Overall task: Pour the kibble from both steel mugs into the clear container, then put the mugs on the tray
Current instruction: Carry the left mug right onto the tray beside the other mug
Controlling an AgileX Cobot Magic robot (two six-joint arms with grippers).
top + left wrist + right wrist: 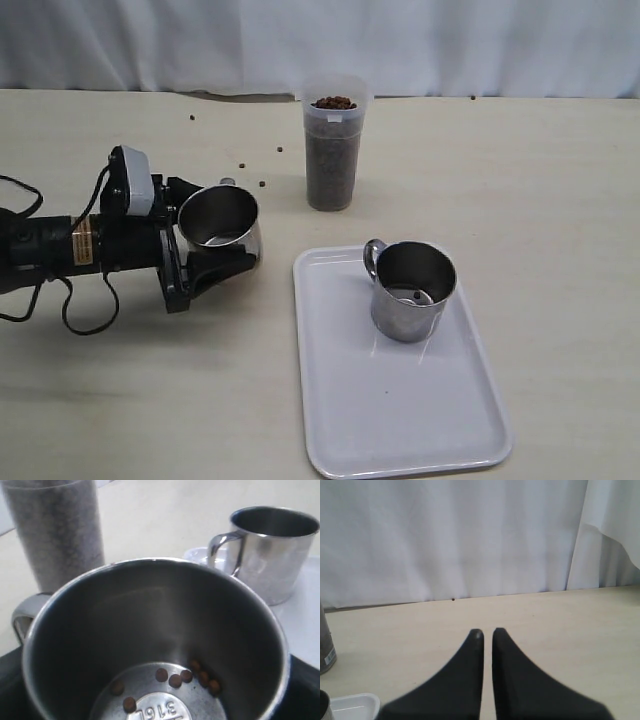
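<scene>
My left gripper [207, 238] is shut on a steel mug [218, 222], held tilted just left of the white tray [400, 420]. In the left wrist view this mug [150, 610] fills the frame, with several kibble pellets [175, 680] left on its bottom. The second steel mug [410, 290] stands upright on the tray's far half, its handle to the left. The clear container [332, 150] stands behind the tray, filled with kibble [333, 103] to a little below the rim. My right gripper [487, 632] is shut on nothing and is out of the exterior view.
Stray pellets [263, 184] lie on the table left of the container, and one more [192, 117] farther back. A white curtain [320, 40] closes off the table's far edge. The left arm's black cables [70, 300] trail over the table at the left.
</scene>
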